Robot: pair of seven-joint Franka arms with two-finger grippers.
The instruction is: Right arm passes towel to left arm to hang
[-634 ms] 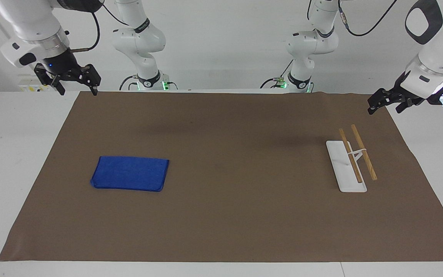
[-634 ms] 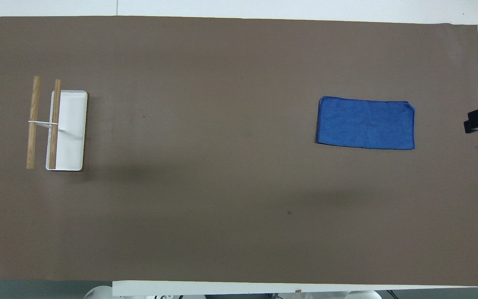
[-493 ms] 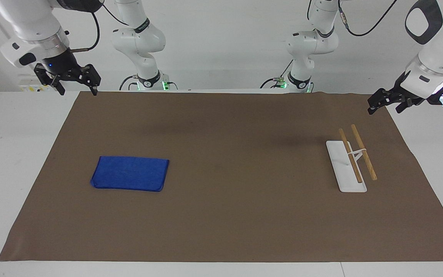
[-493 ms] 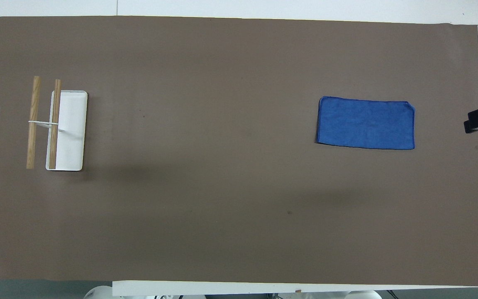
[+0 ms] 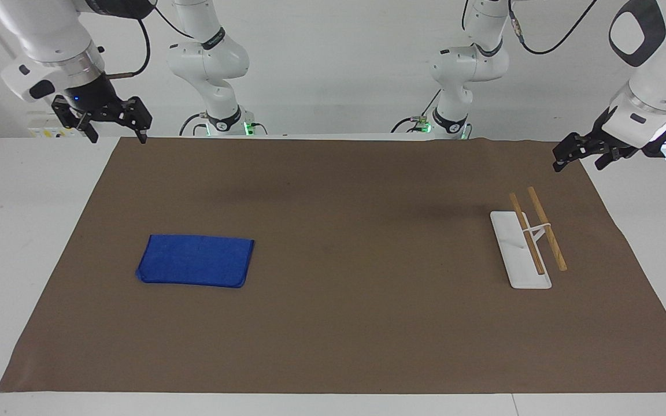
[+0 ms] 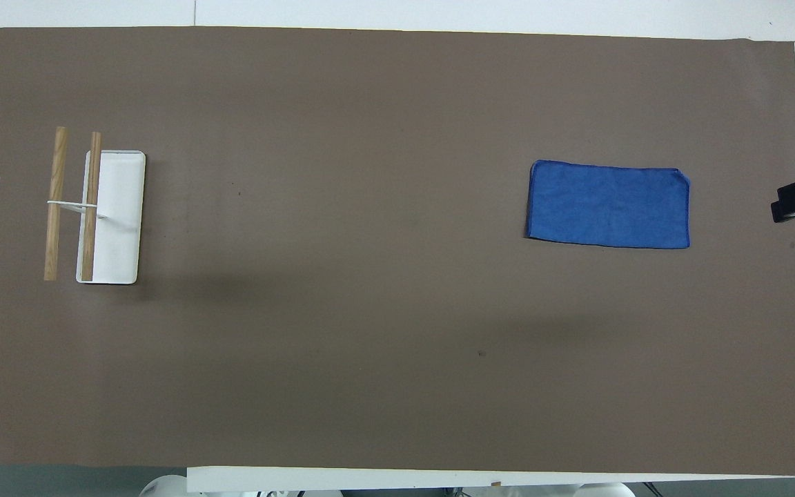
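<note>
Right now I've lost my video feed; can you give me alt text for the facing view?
A folded blue towel lies flat on the brown mat toward the right arm's end, untouched. A white-based rack with two wooden rods stands toward the left arm's end. The right pincer, fingers spread, and the left pincer hang over the mat's two side edges.

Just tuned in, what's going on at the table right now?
Nothing is being handled yet. The blue towel lies folded flat on the brown mat, toward the right arm's end of the table. The right claw hangs in the air, open and empty, over the mat's side edge at that end. The left claw is also empty, raised over the mat's edge near the wooden-rod rack, which stands bare toward the left arm's end. The handover has not started.
</note>
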